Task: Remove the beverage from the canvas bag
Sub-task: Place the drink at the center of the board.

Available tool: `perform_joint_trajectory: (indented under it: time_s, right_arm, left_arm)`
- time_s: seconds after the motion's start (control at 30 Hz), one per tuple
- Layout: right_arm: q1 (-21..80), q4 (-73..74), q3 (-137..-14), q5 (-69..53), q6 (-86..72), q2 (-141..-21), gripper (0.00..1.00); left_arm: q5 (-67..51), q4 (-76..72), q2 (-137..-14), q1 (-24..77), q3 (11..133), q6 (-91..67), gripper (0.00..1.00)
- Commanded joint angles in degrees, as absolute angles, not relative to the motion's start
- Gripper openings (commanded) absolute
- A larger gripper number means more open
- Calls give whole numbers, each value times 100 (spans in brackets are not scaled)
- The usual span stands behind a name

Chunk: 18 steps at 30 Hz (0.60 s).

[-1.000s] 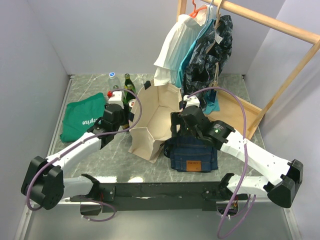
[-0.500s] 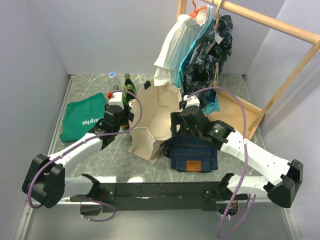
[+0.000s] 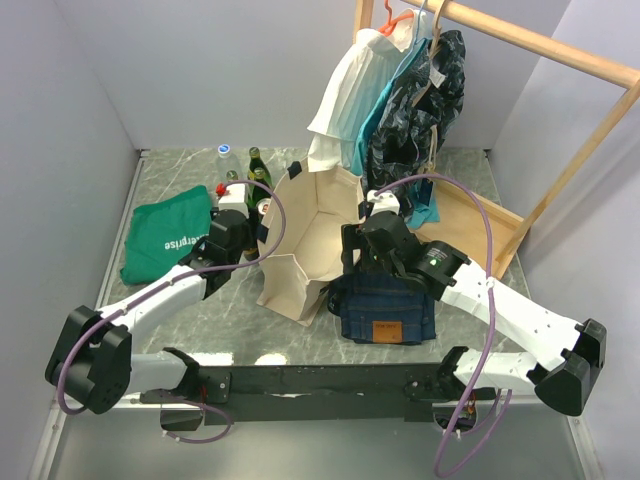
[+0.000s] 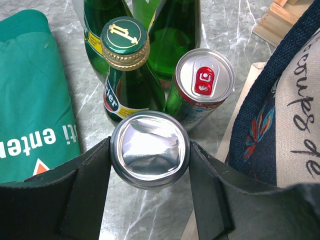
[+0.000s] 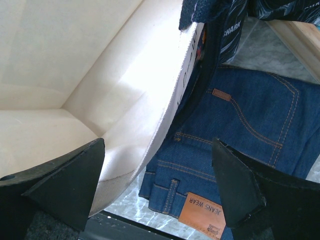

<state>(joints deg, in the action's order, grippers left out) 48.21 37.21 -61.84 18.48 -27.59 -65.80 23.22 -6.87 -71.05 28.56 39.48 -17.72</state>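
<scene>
The cream canvas bag (image 3: 310,235) stands open in the middle of the table, with navy handles (image 4: 255,125). Left of it, outside the bag, my left gripper (image 4: 150,148) is shut on a beverage can (image 4: 150,150). The can's plain silver end faces the wrist camera, and both fingers (image 4: 95,175) press its sides. From above the left gripper (image 3: 245,222) sits by the bottle cluster. My right gripper (image 5: 157,145) is open astride the bag's right wall (image 5: 165,115), one finger inside and one over the jeans. In the top view the right gripper (image 3: 352,262) is at the bag's rim.
Green glass bottles (image 4: 125,60) and a second can with a red tab (image 4: 205,80) stand just beyond the held can. A green cloth (image 3: 165,240) lies to the left and folded jeans (image 3: 385,310) to the right of the bag. A wooden rack (image 3: 520,40) with hanging clothes (image 3: 400,100) stands behind.
</scene>
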Motion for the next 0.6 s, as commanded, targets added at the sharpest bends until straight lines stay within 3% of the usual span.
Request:
perform_joint_trajectory:
  time_s: [0.0, 0.37, 0.57]
  right_arm:
    - [4790, 3656, -6302, 1951, -2769, -6451, 93]
    - [4790, 3621, -6267, 1899, -2839, -6425, 93]
    - [4790, 3717, -6398, 1898, -2751, -6504, 93]
  left_arm:
    - [2417, -1213, -7084, 2874, 4078, -1775, 21]
    - [2250, -1072, -7198, 2883, 4201, -1846, 29]
    - [2259, -1072, -7137, 2909, 4175, -1925, 40]
